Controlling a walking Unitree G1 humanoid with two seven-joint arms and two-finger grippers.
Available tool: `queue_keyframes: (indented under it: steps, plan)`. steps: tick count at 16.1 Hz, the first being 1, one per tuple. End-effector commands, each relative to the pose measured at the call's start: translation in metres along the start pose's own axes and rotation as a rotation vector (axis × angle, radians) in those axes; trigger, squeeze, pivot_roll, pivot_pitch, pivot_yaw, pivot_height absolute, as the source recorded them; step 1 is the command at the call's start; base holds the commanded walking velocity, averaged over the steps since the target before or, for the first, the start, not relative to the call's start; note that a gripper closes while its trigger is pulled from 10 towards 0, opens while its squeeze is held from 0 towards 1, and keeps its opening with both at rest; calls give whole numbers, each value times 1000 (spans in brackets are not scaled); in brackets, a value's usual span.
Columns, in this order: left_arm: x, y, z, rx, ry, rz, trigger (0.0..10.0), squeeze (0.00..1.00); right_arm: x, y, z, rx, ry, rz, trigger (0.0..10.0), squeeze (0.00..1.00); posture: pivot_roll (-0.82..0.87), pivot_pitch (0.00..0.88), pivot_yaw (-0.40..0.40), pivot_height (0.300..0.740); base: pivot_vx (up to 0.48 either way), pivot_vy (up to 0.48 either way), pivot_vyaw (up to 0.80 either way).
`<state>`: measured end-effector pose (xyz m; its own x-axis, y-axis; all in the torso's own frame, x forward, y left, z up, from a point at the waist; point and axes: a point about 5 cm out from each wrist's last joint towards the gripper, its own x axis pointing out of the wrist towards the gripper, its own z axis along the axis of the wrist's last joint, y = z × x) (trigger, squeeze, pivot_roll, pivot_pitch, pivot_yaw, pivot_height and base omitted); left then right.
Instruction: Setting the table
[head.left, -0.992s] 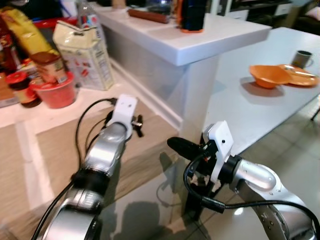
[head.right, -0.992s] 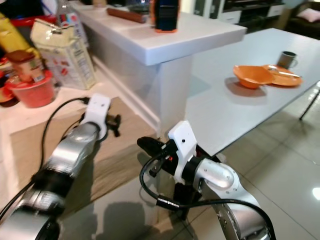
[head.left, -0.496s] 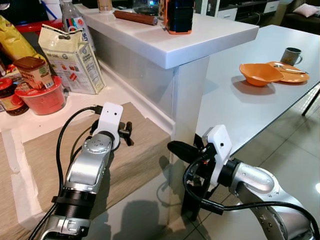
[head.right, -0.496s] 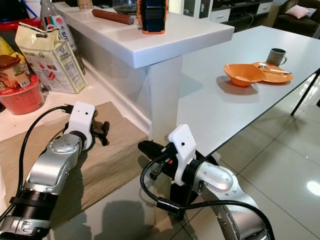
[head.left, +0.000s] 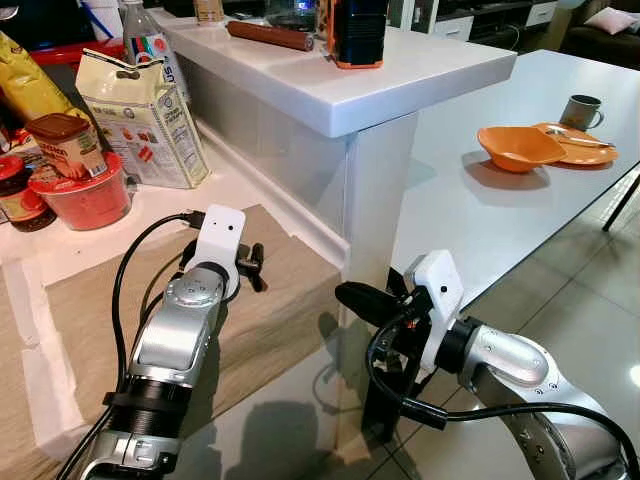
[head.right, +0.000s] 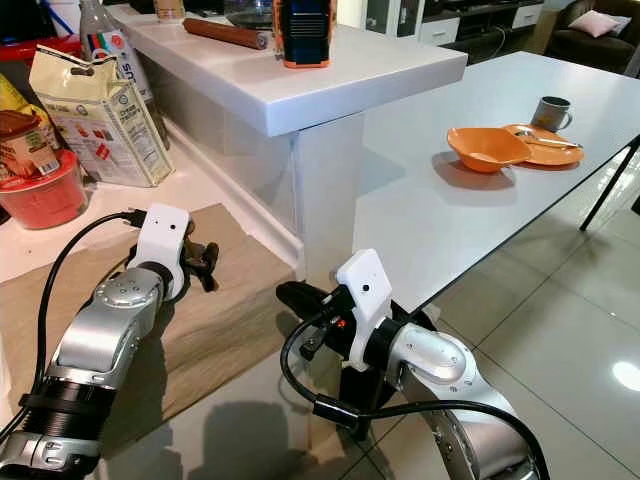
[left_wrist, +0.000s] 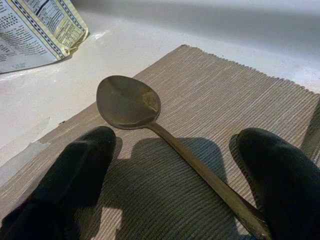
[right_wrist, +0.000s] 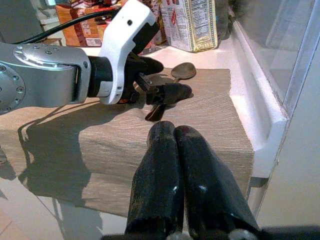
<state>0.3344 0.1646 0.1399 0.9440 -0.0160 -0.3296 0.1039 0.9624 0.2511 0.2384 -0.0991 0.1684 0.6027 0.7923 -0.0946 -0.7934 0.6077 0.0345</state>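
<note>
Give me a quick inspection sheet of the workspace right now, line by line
Surface: white counter with a beige placemat on it.
Job's things: spoon lying flat on the placemat; orange bowl, orange plate and mug on the white table.
Clutter: paper bag, red bowl, jar, bottle.
Grippers: left pincer open, astride the spoon handle, not touching; right pincer shut, empty, near the placemat edge.
Cables: black cable looping along the left arm, another under the right wrist.
Surroundings: raised white ledge, tiled floor.

printed carton (head.left: 145, 118), text too small to read
</note>
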Motion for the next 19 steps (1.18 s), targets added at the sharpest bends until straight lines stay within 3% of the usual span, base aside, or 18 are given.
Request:
queue_keyframes:
  steps: [1,4,5,6,8,12,19]
  plan:
    - [-1,3,-47,2,221,9,10000,0,1,1,2,-12,-11,10,10000,0,-33,0,29,732,0,0,0]
    - [-1,3,-47,2,221,9,10000,0,1,1,2,-12,-11,10,10000,0,-33,0,29,732,0,0,0]
    - [15,-5,11,-198,-39,43,10000,0,5,-8,4,-8,-25,-52,10000,0,-88,0,13,732,0,0,0]
    - [23,-11,38,-306,-138,52,10000,0,4,-11,5,-9,-24,-73,10000,0,-94,0,13,732,0,0,0]
    - [24,-13,42,-357,-134,54,10000,0,1,-10,4,-8,-13,-67,10000,0,-100,0,15,732,0,0,0]
    - [22,-23,43,-379,-111,78,10000,0,0,-7,2,-1,-8,-56,10000,0,-102,0,15,732,0,0,0]
    - [34,-43,22,-343,45,91,10000,0,2,-6,1,1,0,-41,10000,0,-102,0,11,732,0,0,0]
